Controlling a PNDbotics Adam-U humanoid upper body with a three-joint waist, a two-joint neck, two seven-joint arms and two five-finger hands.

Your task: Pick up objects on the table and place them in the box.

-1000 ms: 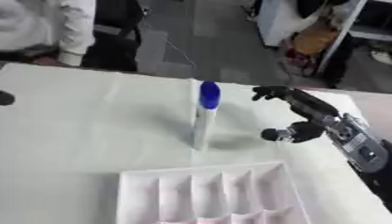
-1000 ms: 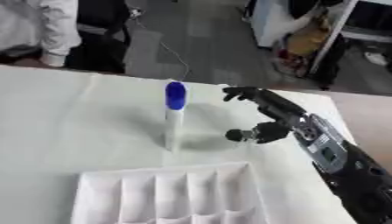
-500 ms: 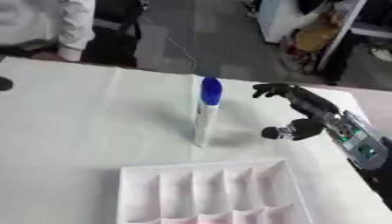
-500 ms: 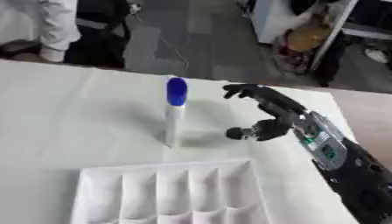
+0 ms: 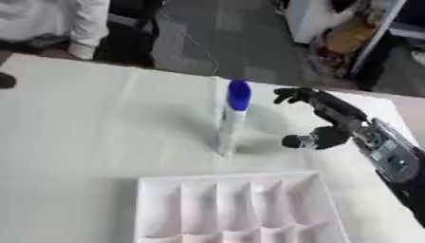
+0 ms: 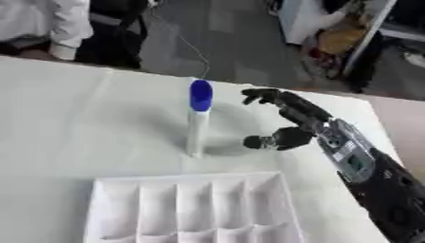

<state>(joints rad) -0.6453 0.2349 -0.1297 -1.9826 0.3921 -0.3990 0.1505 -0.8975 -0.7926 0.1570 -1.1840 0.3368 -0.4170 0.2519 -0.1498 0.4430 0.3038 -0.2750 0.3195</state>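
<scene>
A tall white tube with a blue cap (image 5: pixel 231 118) stands upright near the middle of the white table. My right hand (image 5: pixel 328 118) hovers just to its right, open, fingers spread toward the cap and thumb low, not touching the tube. In front of the tube lies the white box (image 5: pixel 241 209), a tray divided into several narrow compartments that look empty. My left hand shows only as a fingertip in the left eye view.
The dark round shape at the far left is a fingertip of my left hand. A person in a white top (image 5: pixel 50 23) stands beyond the far edge. Shelving and a yellowish bag (image 5: pixel 353 35) stand on the floor at the back right.
The camera has shifted a little. My right hand stays beside the tube with the same spread; the tube stands where it did.
</scene>
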